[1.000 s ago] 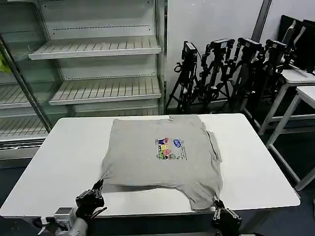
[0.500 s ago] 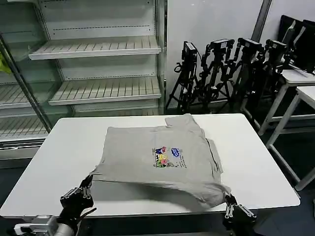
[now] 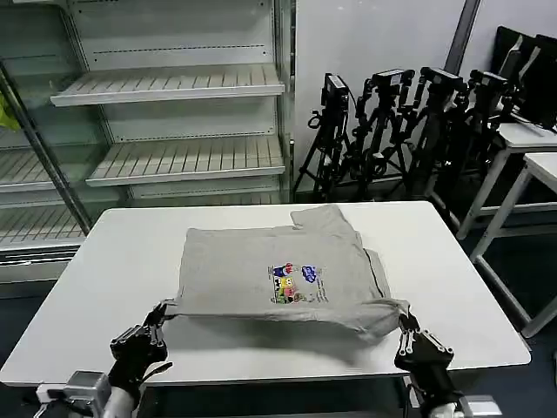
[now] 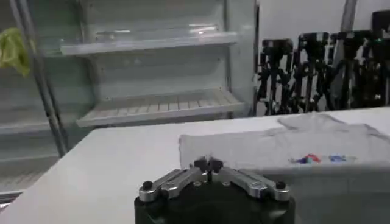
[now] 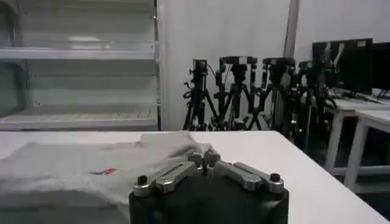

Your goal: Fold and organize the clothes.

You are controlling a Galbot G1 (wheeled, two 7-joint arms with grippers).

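Table [image 3: 452,287]: white, stood before empty shelves [image 3: 174,87]; a row of black tripods [image 3: 400,122] stood behind its far right corner; a second white table [image 3: 531,139] stood further right.

Shirt [image 3: 261,270]: one light grey short-sleeved shirt lay across the middle of the table, chest print [image 3: 294,283] facing up; its near side edge was raised off the table at both ends and sagged between them; the far edge lay rumpled toward the table's back, with a fold of cloth [image 3: 326,219] sticking up there; a sleeve [image 3: 376,270] showed on the side nearer the tripods.

Left gripper [image 3: 155,324]: sat at the table's near edge, on the shelf side; fingers pressed together on the shirt's near-left hem corner, the cloth pulled to a point at the tips; in the left wrist view the two fingers [image 4: 200,164] met with the grey hem just beyond them.

Right gripper [image 3: 406,328]: sat at the table's near edge, on the tripod side; fingers clamped on the shirt's near sleeve, which bunched where it was pinched; in the right wrist view the fingertips [image 5: 196,158] met against the grey cloth [image 5: 91,167].

Tabletop: bare white surface showed all round the shirt, with its shadow under the lifted edge.
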